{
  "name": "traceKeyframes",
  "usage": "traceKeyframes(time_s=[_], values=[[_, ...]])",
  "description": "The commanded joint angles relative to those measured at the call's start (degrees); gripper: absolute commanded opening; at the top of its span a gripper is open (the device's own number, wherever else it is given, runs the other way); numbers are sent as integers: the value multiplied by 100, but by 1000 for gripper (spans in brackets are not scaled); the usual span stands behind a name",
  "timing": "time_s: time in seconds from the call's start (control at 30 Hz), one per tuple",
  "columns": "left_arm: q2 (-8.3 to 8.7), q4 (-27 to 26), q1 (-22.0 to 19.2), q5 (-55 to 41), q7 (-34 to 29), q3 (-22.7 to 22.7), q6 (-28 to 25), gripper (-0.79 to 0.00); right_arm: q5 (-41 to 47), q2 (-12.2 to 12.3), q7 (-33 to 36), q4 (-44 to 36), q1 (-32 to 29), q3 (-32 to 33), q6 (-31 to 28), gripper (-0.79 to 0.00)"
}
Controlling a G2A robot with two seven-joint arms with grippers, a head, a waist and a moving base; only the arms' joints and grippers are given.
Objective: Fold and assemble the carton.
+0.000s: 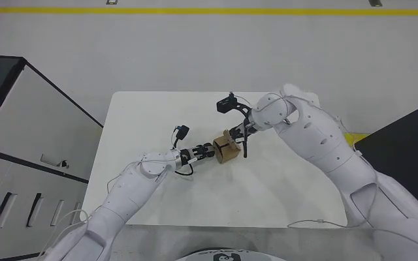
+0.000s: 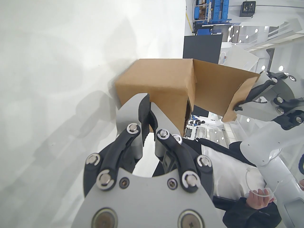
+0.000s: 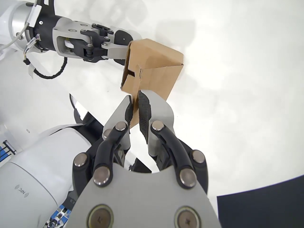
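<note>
White table [image 1: 163, 111], grey floor [image 1: 196, 52] — carton [image 1: 226, 147] pinched by left hand [image 2: 148, 110], right hand [image 3: 135, 100].

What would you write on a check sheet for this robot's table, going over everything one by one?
Surface: white table, smooth.
Job's things: one brown carton, partly folded, one flap standing open.
Clutter: nothing seen.
Pincers: left pincer shut on the carton's edge; right pincer shut on the flap.
Cables: black cable looped at the left wrist; white cable by the table's front edge.
Surroundings: grey cabinet at one side; yellow floor line beyond.
</note>
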Motion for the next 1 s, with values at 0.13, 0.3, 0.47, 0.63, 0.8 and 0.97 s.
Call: traceKeyframes(time_s=[0.13, 0.3, 0.47, 0.63, 0.8, 0.97], values=[[0, 0, 0, 0, 0, 0, 0, -785, -253, -162, 135, 129, 287, -390, -106, -739], [0, 0, 0, 0, 0, 0, 0, -785, -412, -321, 198, 265, 497, -691, -135, -733], [0, 0, 0, 0, 0, 0, 0, -785, -384, -476, 188, 437, 621, -901, -152, -757], [0, 0, 0, 0, 0, 0, 0, -785, -352, -589, 166, 617, 697, -1012, -165, -757], [0, 0, 0, 0, 0, 0, 0, -785, -364, -651, 150, 747, 719, -1054, -185, -779], [0, 0, 0, 0, 0, 0, 0, -785, -438, -682, 103, 780, 703, -1064, -204, -763]])
